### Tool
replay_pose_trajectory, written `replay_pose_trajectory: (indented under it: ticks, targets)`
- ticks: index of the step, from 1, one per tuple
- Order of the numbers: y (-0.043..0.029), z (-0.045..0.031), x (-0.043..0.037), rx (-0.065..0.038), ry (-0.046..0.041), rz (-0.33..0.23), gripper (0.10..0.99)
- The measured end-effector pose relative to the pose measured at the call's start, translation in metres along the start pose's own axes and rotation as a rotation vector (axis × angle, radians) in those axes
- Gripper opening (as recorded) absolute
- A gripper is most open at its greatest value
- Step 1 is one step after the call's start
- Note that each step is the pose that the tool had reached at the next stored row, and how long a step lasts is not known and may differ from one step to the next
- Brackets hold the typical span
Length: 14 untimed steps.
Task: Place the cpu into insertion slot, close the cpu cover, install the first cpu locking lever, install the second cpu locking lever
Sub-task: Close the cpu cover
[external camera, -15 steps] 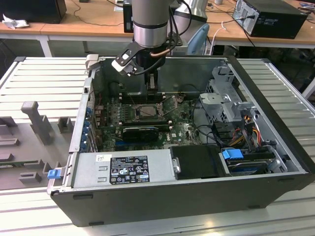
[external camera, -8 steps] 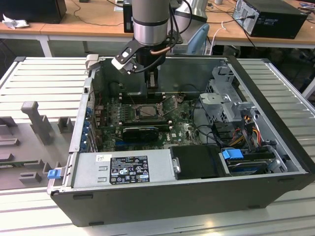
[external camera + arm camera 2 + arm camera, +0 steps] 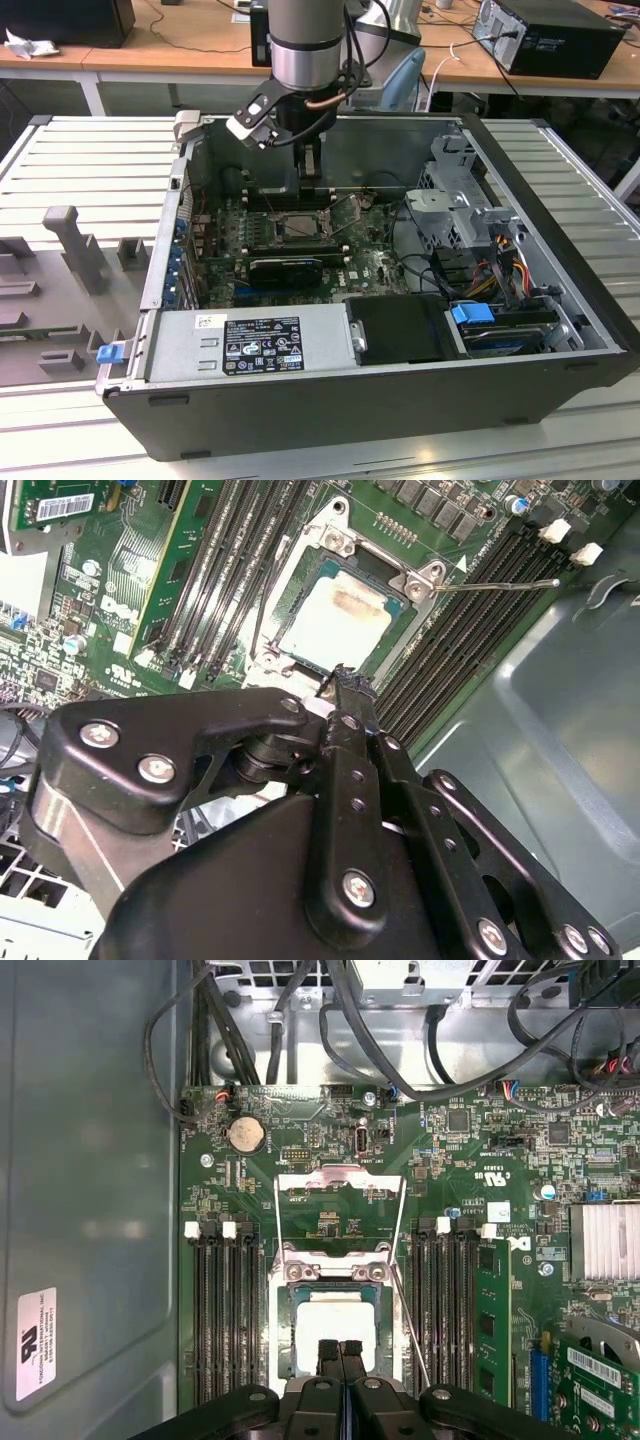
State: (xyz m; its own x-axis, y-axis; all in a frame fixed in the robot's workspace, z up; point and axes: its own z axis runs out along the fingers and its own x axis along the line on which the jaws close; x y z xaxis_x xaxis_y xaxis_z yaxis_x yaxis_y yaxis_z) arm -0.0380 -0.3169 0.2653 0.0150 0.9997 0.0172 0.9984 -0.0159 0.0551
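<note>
The gripper point(image 3: 341, 1348), clenched with its fingers pressed together on nothing, hangs just over one edge of the cpu point(image 3: 335, 1320). The cpu lies flat inside the insertion slot point(image 3: 286, 1332). The cpu cover point(image 3: 340, 1177) is swung open just beyond the slot, over the motherboard point(image 3: 480, 1160).

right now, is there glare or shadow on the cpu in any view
First wrist view: the cpu face is washed near white by glare, and the gripper overlaps one edge of it. Second wrist view: it looks bright, though a brownish patch shows. Exterior view: the computer case interior is dimmer than the pale table around it.
</note>
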Motion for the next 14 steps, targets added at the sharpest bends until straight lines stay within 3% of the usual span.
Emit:
replay_pose_trajectory:
  ticks: [14]
  targets:
    - [0.0002,-0.0041,0.0007,0.0,-0.0006,0.0,0.106]
